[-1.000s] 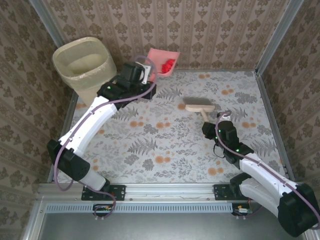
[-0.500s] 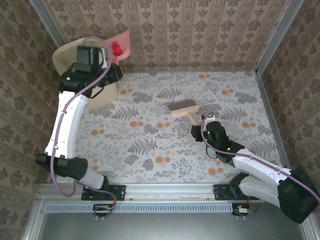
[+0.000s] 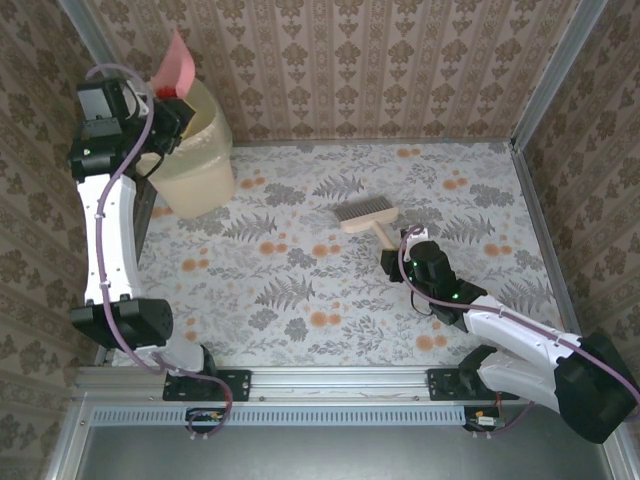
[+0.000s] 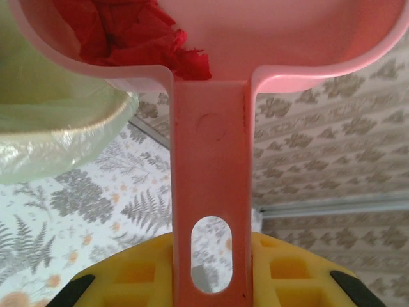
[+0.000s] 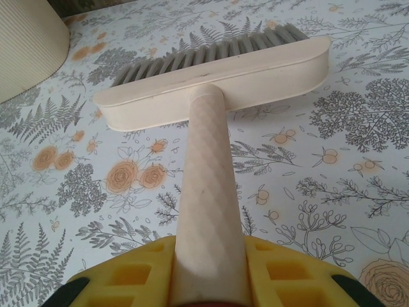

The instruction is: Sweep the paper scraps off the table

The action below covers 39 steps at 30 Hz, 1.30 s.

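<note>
My left gripper [image 3: 160, 100] is raised at the far left and shut on the handle of the pink dustpan [image 3: 175, 62], which stands steeply tilted above the bin [image 3: 195, 150]. In the left wrist view the dustpan handle [image 4: 211, 179] runs up between my yellow fingers [image 4: 128, 281], and red paper scraps [image 4: 128, 32] lie in the pan by the handle's root. My right gripper [image 3: 395, 260] is shut on the handle of a cream brush [image 3: 365, 213]. The brush head [image 5: 217, 77] rests on the table [image 3: 300, 300], bristles pointing away from the handle.
The beige bin lined with a clear bag [image 4: 57, 121] sits at the table's far left corner, and its ribbed side [image 5: 25, 51] shows left of the brush. Patterned walls and a metal frame [image 3: 545, 90] close in the table.
My left arm swung the dustpan from the back middle of the table leftward and up over the bin, tipping it steeply. The right arm pulled the brush slightly left.
</note>
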### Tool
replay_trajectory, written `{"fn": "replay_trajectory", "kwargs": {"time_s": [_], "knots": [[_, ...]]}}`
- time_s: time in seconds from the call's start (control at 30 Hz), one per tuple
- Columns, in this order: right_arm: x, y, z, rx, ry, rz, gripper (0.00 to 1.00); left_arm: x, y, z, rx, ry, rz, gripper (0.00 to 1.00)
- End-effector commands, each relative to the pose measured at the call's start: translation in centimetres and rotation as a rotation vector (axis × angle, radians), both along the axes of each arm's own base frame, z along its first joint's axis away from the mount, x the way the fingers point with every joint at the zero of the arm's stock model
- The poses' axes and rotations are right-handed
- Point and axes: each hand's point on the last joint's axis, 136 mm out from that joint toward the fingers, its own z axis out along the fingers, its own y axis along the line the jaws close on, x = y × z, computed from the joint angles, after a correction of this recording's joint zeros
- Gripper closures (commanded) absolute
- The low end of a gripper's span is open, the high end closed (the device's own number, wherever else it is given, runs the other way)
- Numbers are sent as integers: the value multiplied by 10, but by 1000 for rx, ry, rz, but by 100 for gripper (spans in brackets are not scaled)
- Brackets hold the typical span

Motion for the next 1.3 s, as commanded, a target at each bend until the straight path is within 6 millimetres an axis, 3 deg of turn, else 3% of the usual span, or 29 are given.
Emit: {"fn": "replay_trajectory", "kwargs": {"time_s": [0.0, 0.3, 0.47, 0.73, 1.1, 1.27], "knots": [[9, 3, 32, 17, -91, -8, 100, 15, 3, 16, -181, -33, -5, 100], [10, 4, 29, 0, -88, -7, 100, 45, 11, 17, -369, -54, 26, 100], [10, 3, 29, -6, -85, -9, 100, 61, 15, 8, -494, -55, 42, 100], [10, 4, 28, -12, -88, -8, 100, 74, 27, -10, -645, -66, 111, 100], [12, 6, 26, -25, -83, -4, 100, 88, 39, -18, -818, -110, 178, 100], [13, 5, 25, -30, -80, -8, 100, 88, 34, -18, -802, -116, 166, 100]]}}
